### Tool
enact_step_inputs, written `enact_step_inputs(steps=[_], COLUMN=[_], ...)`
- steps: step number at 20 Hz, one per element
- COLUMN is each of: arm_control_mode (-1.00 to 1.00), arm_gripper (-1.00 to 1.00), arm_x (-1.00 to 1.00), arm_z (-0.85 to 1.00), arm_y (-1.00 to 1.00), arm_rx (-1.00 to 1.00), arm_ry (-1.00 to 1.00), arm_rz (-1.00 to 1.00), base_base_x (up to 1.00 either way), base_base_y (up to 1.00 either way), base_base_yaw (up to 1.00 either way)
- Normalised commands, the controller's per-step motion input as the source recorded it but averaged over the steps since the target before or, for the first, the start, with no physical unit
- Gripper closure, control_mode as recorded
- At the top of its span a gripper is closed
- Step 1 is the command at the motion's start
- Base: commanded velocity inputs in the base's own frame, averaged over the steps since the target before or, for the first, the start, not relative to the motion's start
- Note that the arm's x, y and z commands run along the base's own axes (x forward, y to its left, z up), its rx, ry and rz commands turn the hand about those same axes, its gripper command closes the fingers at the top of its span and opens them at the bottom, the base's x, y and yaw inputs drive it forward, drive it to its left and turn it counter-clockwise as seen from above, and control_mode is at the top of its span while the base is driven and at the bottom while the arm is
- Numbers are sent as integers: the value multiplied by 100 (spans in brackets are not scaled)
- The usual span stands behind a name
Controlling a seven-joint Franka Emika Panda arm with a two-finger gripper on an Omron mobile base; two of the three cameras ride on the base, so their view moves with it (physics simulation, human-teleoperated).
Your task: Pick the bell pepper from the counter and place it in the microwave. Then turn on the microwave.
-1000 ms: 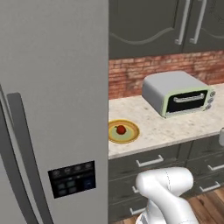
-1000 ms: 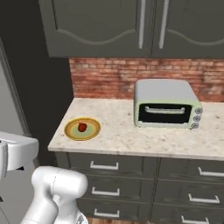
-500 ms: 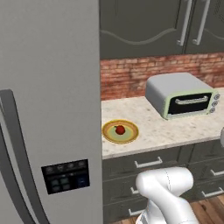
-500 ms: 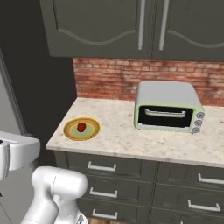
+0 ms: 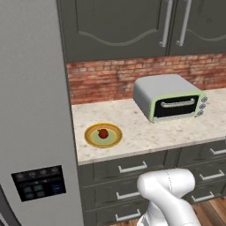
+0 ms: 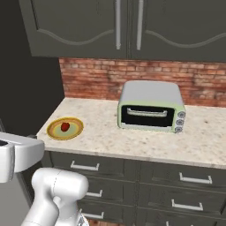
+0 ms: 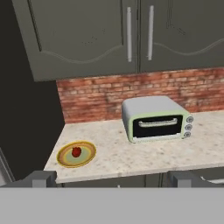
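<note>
The bell pepper (image 5: 103,133) (image 6: 65,126) (image 7: 76,152) is a small glossy red vegetable resting in the middle of a round yellow-green plate (image 5: 116,137) (image 6: 78,129) (image 7: 90,153). The plate sits near the left end of the beige speckled counter (image 5: 132,126) (image 6: 106,132) (image 7: 118,155). My gripper (image 7: 113,180) is open wide, its two tips low in the hand view, well back from the counter front with nothing between them. The microwave is out of view.
A small pale-green-trimmed toaster oven (image 5: 170,99) (image 6: 150,103) (image 7: 155,118) stands on the counter right of the plate, against the brick wall. A tall grey fridge (image 5: 35,110) borders the counter's left end. Dark upper cabinets (image 5: 132,26) hang above, with drawers (image 5: 132,167) below.
The whole scene has slid left in both base views, so the base has driven right. The pepper, plate and toaster oven have kept their places on the counter.
</note>
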Motion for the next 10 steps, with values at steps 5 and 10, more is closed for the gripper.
enact_step_inputs(steps=[5, 10], arm_control_mode=[100, 100], arm_gripper=[-100, -100], arm_x=[0, 0], arm_z=[0, 0], arm_y=[0, 0], arm_rx=[0, 0], arm_ry=[0, 0], arm_rz=[0, 0], base_base_x=[3, 27], base_base_y=[1, 0], base_base_yaw=[0, 0])
